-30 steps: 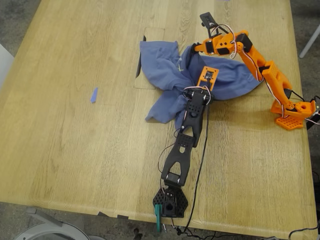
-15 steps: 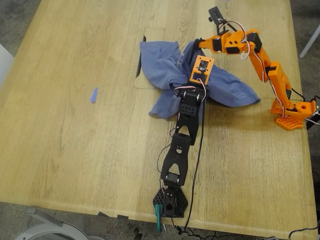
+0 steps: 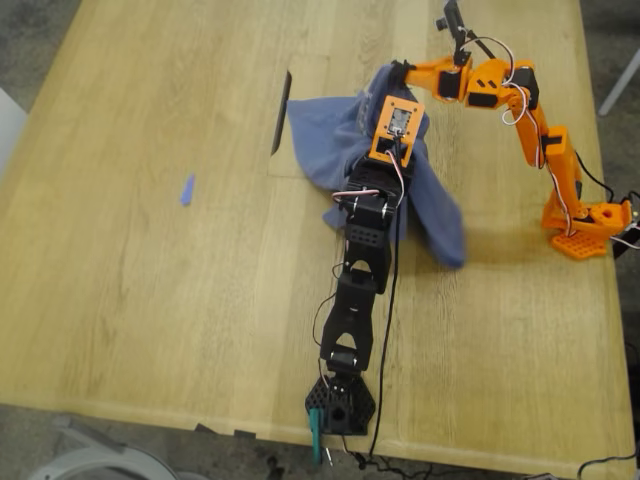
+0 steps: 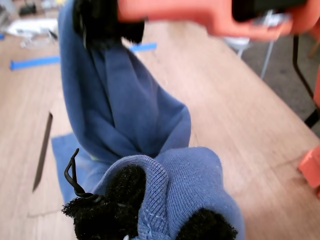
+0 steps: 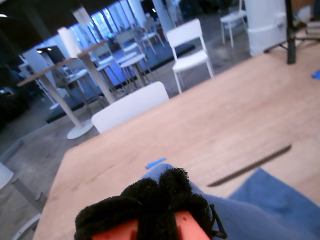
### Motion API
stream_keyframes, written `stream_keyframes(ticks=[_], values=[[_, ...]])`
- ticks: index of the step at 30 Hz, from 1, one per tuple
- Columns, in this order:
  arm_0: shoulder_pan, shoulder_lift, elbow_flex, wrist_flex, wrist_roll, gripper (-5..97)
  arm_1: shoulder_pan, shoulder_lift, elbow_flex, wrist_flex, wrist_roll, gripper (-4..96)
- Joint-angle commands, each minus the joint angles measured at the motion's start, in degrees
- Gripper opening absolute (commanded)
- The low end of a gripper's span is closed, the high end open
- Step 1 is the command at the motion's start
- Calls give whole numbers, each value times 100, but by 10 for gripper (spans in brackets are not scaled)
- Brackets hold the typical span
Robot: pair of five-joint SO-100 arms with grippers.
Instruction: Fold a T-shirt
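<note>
Here the blue-purple cotton T-shirt [image 3: 325, 135] sits bunched in the upper middle of the exterior view. It is drawn up into a ridge between the two arms. One part lies flat on the light wooden table [image 3: 150, 300], and a long flap trails down towards the frame's centre right. In the first wrist view the T-shirt [image 4: 125, 115] hangs as a tall, twisted drape filling the middle of the frame.

My first gripper [image 4: 160, 212], on the black arm rising from the bottom centre of the exterior view, is pinched onto a thick fold of the cloth. A ribbed hem is pressed between its black fuzzy pads [image 4: 122, 187].

My second gripper [image 3: 400, 72], on the orange arm reaching in from the exterior view's right edge, is clamped on the top of the drape. In the first wrist view the cloth hangs straight down from its black padding. In its own wrist view my second gripper [image 5: 150, 200] shows fuzzy black padding at the bottom with blue cloth around it.

A narrow dark slot [image 3: 281, 110] in the tabletop lies just beside the flat part of the shirt, on the exterior view's left of it. A tiny blue scrap [image 3: 187, 190] lies well apart, farther to that view's left. White chairs [image 5: 190, 47] stand beyond the table in the second wrist view's upper middle.
</note>
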Motion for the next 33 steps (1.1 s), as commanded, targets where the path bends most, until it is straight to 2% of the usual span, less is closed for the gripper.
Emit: stream_keyframes(ticks=[1,12,19,25,29,33], values=[[-53,1116,-193,-615,105,-1,-202,519,-334,-457,-158,-3],[-9,1828,-202,-1362,123,-1,-325,791,-334,-1837,-466,-3],[185,2241,-211,-1854,369,-1,-694,923,-334,-2540,-756,-3],[554,2347,-211,-2399,571,-1,-923,949,-334,-3349,-809,-3],[703,2461,-211,-2742,738,-1,-1160,1046,-334,-3604,-1055,-3],[686,2742,-211,-2575,800,-1,-1222,1248,-334,-3542,-1222,-3]])
